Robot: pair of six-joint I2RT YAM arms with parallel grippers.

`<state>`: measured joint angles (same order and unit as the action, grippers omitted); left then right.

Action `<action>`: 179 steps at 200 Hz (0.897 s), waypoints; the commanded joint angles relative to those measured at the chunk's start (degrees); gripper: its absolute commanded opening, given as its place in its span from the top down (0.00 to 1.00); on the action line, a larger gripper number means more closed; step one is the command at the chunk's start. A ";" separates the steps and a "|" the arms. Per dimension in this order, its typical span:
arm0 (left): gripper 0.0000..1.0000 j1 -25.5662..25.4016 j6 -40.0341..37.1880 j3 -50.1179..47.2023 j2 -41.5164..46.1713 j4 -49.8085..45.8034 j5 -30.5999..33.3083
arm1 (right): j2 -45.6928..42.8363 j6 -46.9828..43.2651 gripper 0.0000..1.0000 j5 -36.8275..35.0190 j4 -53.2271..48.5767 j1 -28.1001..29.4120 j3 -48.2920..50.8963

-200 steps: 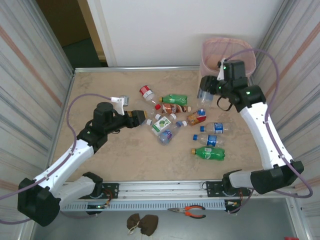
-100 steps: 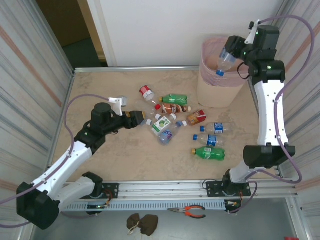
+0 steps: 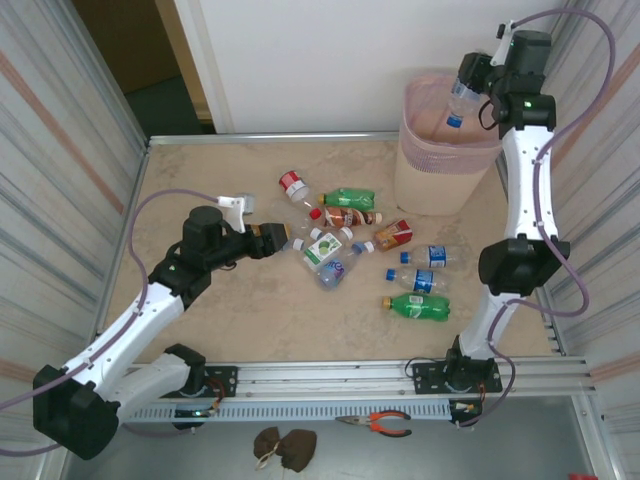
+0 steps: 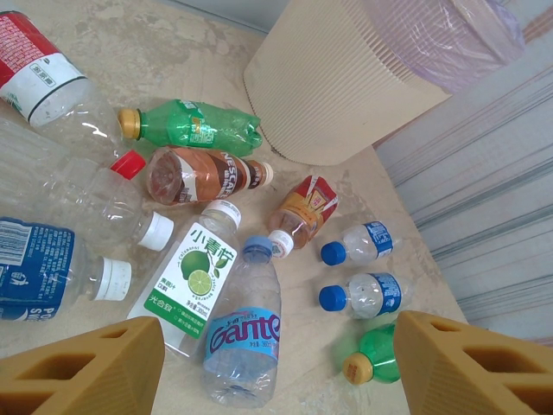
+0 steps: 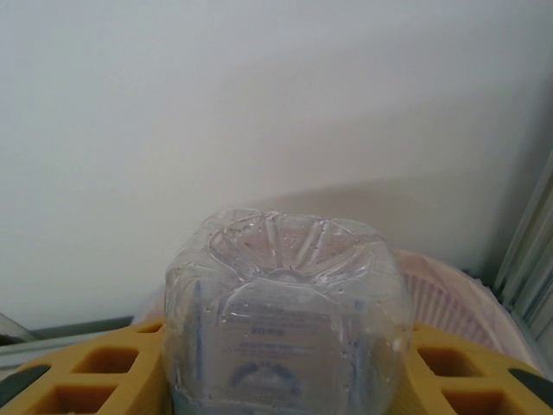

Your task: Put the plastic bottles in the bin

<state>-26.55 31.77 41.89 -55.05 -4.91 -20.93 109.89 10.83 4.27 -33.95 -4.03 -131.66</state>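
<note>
My right gripper is shut on a clear bottle with a blue cap, held cap-down over the opening of the pale pink bin. In the right wrist view the bottle's ribbed base sits between my yellow fingers, and the bin's rim lies behind it. Several bottles lie on the table in the middle: a red-labelled one, a green one and a blue-labelled one. My left gripper hangs open over the Ganten bottle and the lime-labelled bottle, touching neither.
Corrugated walls close in the table on the left and right, and a white wall stands behind. The bin stands in the far right corner. Another green bottle lies nearest the front rail. Pliers lie below the rail, off the table.
My right arm has swung up from beside the bin and carried the clear bottle above its opening. The left arm has barely moved.
</note>
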 commanded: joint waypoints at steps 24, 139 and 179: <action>0.29 0.77 0.04 1.07 -0.84 -0.01 -0.87 | 4.56 -4.67 0.55 -1.98 -8.74 0.18 -2.17; 0.29 1.92 0.50 -1.01 -1.28 0.68 -2.36 | 16.01 -6.94 0.53 -0.17 -20.77 1.88 -2.11; 0.29 3.11 1.08 -2.27 0.06 0.31 -2.40 | 19.94 -6.88 0.51 0.12 -22.43 2.33 -2.22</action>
<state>-24.27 32.05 40.71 -56.62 -4.49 -22.59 127.35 5.28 3.38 -52.42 -2.17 -132.22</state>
